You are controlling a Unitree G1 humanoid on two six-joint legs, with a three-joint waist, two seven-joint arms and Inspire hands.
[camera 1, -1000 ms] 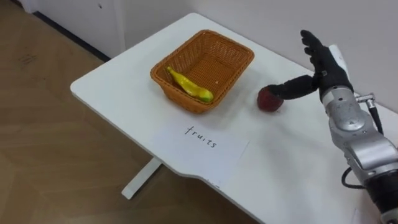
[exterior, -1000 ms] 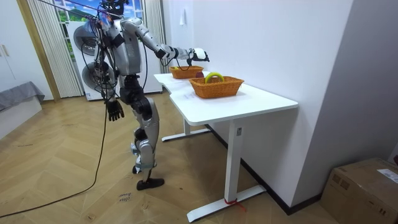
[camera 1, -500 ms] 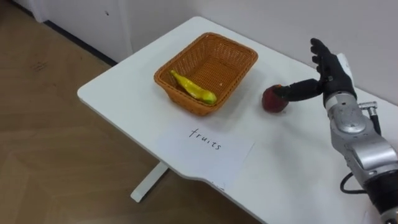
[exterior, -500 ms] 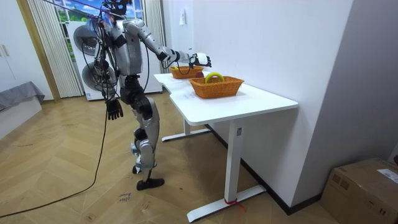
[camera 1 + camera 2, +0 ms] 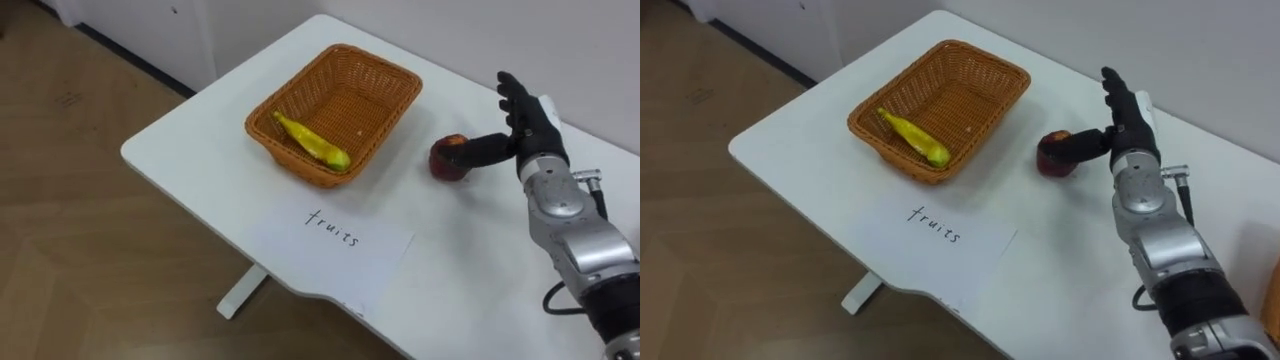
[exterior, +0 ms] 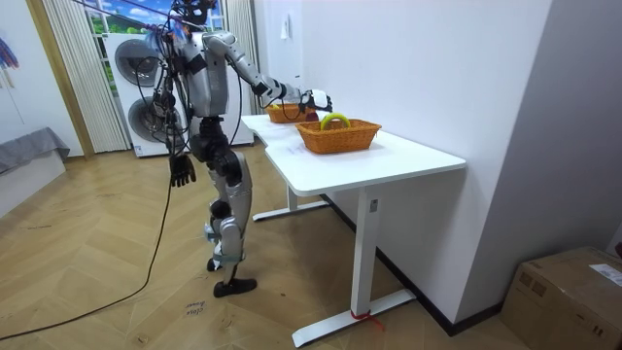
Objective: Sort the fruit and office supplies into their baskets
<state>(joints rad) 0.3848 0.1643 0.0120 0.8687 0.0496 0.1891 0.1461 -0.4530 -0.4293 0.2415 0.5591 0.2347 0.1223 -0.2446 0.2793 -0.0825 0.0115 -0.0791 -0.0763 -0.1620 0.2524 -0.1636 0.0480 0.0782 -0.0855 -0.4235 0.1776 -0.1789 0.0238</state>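
The robot's right hand is held over a white table, opened wide: the fingers point straight away from the robot and the thumb sticks out sideways to the hand's left. The hand grips nothing. The tip of the thumb is held above a red apple, which sits on the table just left of the hand. Farther left of the hand, beyond the apple and apart from it, stands a rectangular wicker basket. A yellow banana lies inside it, along the short end nearest the robot. Left of the hand and closer to the robot than the basket, a white sheet of paper with a handwritten word lies flat near the table's edge. In the room view the robot stands upright on a wooden floor at the table's long side, right arm stretched forward over the tabletop. Its left hand hangs down beside its hip, well away from the table. A second wicker basket stands on the same table.
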